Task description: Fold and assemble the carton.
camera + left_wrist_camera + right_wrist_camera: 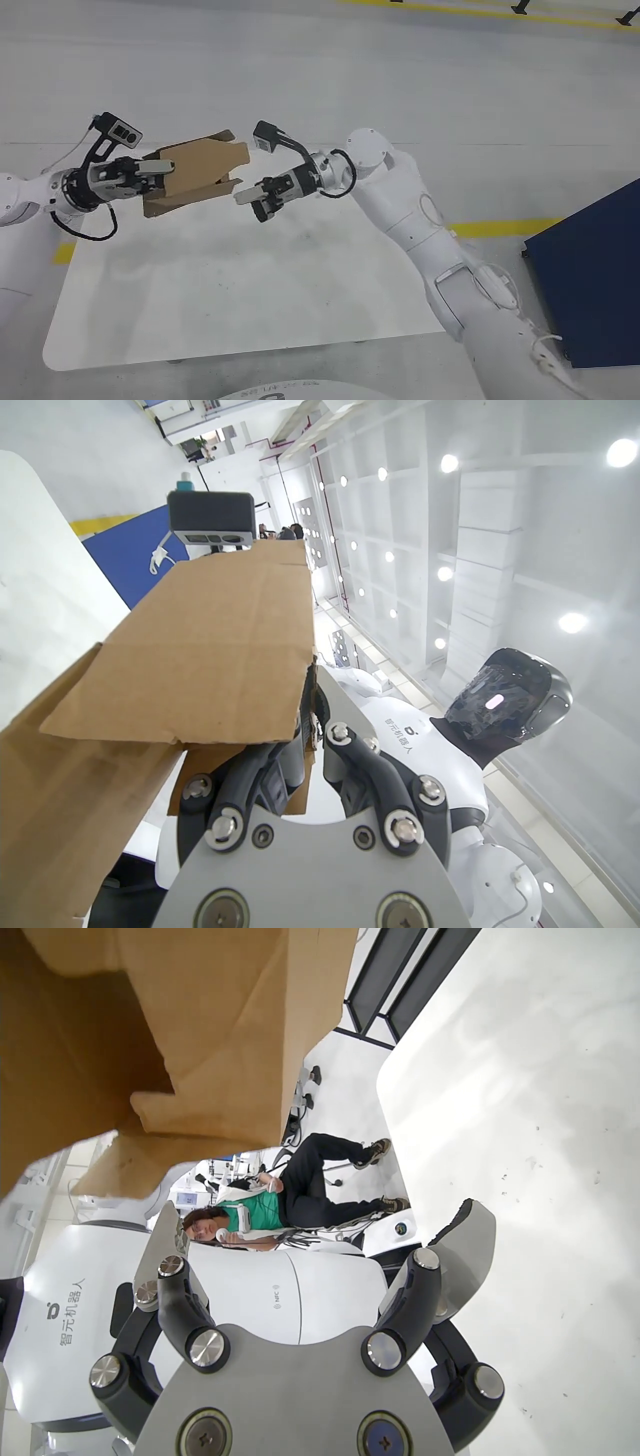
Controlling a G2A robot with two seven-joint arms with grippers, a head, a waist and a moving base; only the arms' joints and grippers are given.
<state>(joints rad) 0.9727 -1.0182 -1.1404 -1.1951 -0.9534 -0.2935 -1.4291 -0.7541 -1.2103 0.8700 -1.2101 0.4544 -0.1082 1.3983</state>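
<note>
My left gripper (163, 175) is pinched tight on the left end of the brown carton (195, 170). I hold the carton over the far left part of the white table (250, 300). Its flaps are loose and stick out. My right gripper (250, 197) is spread wide, just right of the carton, not touching it.

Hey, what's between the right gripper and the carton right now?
Nothing lies between them. The top view shows the right gripper, jaws open, a short gap from the carton, with bare table beneath. The left gripper holds the carton.
</note>
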